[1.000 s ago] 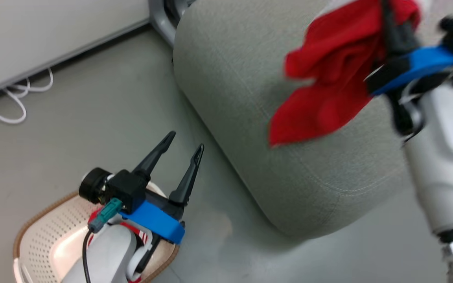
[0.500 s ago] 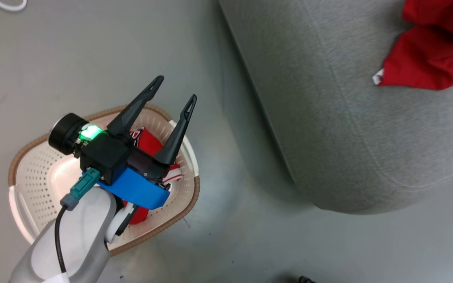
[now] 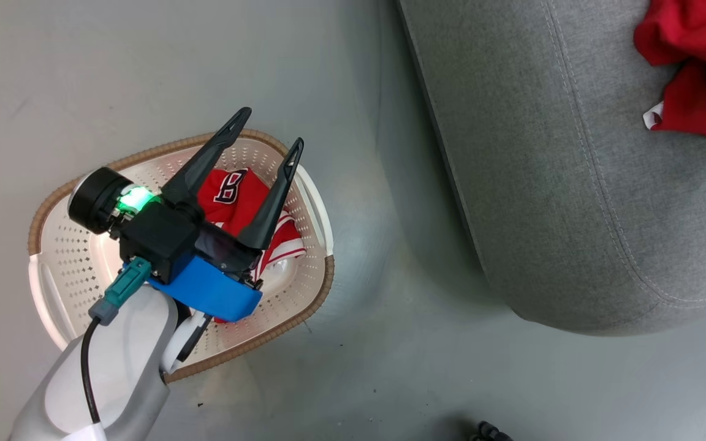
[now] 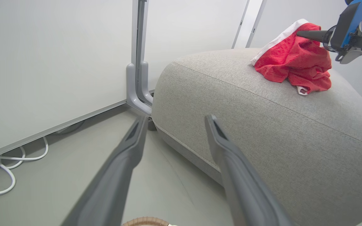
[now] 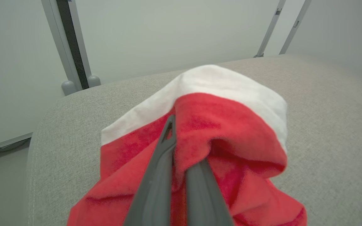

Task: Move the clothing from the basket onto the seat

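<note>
From the head view, the cream-white perforated plastic laundry basket [image 3: 163,147] stands on the grey floor [image 3: 144,61], just beside the big grey fabric sofa cushion [image 3: 573,184]. In the basket lies a crumpled red jersey with white stripes and a black-and-white patch [image 3: 236,196]. The patch end is towards the far rim and the striped end runs back under the wrist, so I judge that to be its long axis. The left end effector [image 3: 272,127] hangs over the jersey with its two dark fingers spread wide and nothing between them. The jersey looks light, limp and not slippery. It should drape rather than hold its shape, so a raised fold near the middle would be the place to pinch, well off the basket wall. A second red garment with white trim [image 3: 690,73] sits on the cushion at the right edge. From the left wrist view, the spread fingers point out over the floor towards the cushion, not down into the basket. The right end effector [image 4: 302,33] has its fingers closed on the top of that second garment, whose lower folds rest on the cushion. From the right wrist view, the closed fingers are buried in red cloth just below the white band. The garment forms a tented heap with the band uppermost and has no clear long axis.
</note>
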